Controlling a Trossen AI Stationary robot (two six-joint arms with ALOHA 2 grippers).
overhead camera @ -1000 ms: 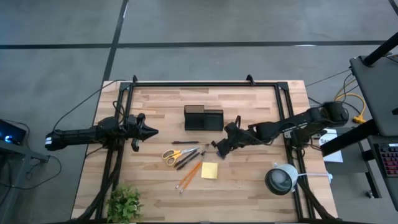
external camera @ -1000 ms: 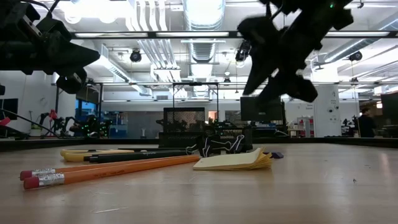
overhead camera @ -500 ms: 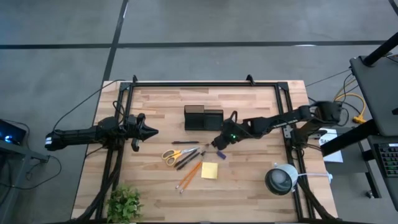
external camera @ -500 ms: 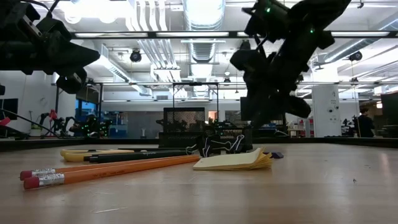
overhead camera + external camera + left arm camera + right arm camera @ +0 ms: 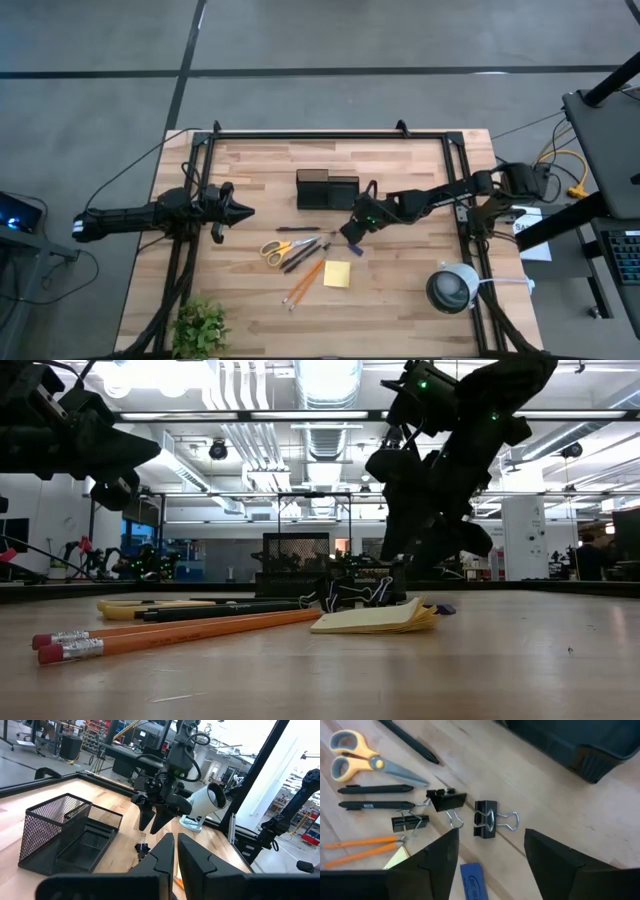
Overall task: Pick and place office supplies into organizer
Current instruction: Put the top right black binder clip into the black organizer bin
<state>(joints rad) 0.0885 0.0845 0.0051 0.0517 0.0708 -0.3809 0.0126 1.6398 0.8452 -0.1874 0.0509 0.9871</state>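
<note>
Yellow-handled scissors (image 5: 360, 759), dark pens (image 5: 375, 797), orange pencils (image 5: 357, 846), a yellow sticky-note pad (image 5: 337, 274) and a small blue-purple block (image 5: 472, 879) lie on the wooden table. Three black binder clips (image 5: 485, 819) lie among them. The black mesh organizer (image 5: 327, 189) stands farther back. My right gripper (image 5: 490, 865) hangs open just above the clips, slanting down, one finger on each side of the nearest clip and the block, touching nothing. My left gripper (image 5: 240, 210) waits shut at the table's left, pointing level.
A green plant (image 5: 200, 325) stands at the near left corner. A round white-grey device (image 5: 452, 288) sits at the near right. Black frame rails (image 5: 330, 135) run along the table's far and side edges. Bare wood lies between the organizer and the right rail.
My right gripper has gone downward, stopping over the binder clips next to the pens. The supplies and the organizer have stayed put.
</note>
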